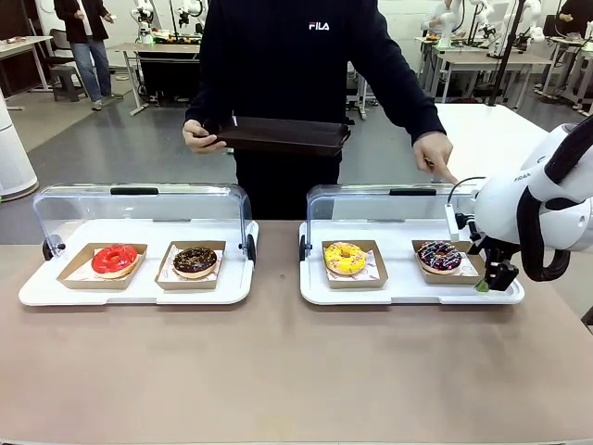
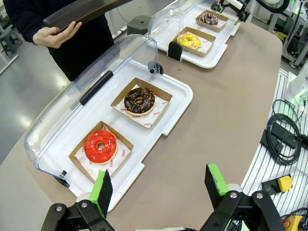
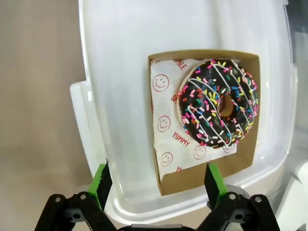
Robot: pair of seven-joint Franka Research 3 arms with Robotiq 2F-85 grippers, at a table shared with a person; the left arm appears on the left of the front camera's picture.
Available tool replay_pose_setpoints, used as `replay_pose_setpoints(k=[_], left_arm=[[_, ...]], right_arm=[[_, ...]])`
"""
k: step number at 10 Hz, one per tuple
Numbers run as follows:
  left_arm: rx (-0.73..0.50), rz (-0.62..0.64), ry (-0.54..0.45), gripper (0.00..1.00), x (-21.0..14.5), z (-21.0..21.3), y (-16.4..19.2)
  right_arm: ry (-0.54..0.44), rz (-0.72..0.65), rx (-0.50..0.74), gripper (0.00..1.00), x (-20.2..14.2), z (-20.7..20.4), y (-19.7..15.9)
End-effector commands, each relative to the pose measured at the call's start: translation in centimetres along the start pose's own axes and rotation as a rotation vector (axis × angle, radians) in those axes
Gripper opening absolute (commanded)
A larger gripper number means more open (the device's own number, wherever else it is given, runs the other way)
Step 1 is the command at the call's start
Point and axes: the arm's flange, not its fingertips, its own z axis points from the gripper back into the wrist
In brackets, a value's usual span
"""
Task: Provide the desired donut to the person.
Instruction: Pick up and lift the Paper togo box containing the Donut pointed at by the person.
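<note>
The left white tray [image 1: 37, 292] and the right white tray [image 1: 400, 291] lie side by side on the brown table [image 1: 278, 371], their clear lids [image 1: 139, 209] tipped open at the far side. Smiley-printed paper [image 3: 168, 139] lines a cardboard box [image 3: 243, 166]. Black cables [image 2: 284, 139] lie past the table's near edge.

room | grey floor [image 1: 93, 148] | white tables [image 1: 491, 130] at back | brown tabletop [image 1: 278, 371]
</note>
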Motion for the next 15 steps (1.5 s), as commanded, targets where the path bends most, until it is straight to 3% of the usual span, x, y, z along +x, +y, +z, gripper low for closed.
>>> replay_pose_setpoints(k=[1, 6, 7, 8, 9, 10, 15], left_arm=[[-0.002, 0.009, -0.005, 1.0, 0.0, 0.1, 0.1], [-0.002, 0.009, -0.005, 1.0, 0.0, 0.1, 0.1], [-0.002, 0.009, -0.005, 1.0, 0.0, 0.1, 0.1], [-0.002, 0.009, -0.005, 1.0, 0.0, 0.1, 0.1], [-0.002, 0.009, -0.005, 1.0, 0.0, 0.1, 0.1], [-0.002, 0.009, -0.005, 1.0, 0.0, 0.1, 0.1], [-0.002, 0.009, -0.005, 1.0, 0.0, 0.1, 0.1]], right_arm=[[0.067, 0.032, 0.093, 1.0, -0.4, -0.3, -0.9], [0.012, 0.005, 0.105, 1.0, -0.6, -1.5, -1.7], [0.028, 0.004, 0.106, 0.91, -0.6, -1.6, -1.8], [0.026, 0.009, 0.112, 0.53, -0.6, -1.5, -1.8], [0.029, 0.01, 0.104, 0.31, -0.5, -1.5, -1.9], [0.038, 0.01, 0.122, 0.0, -0.6, -1.5, -1.9], [0.051, 0.012, 0.128, 0.0, -0.8, -1.8, -1.9]])
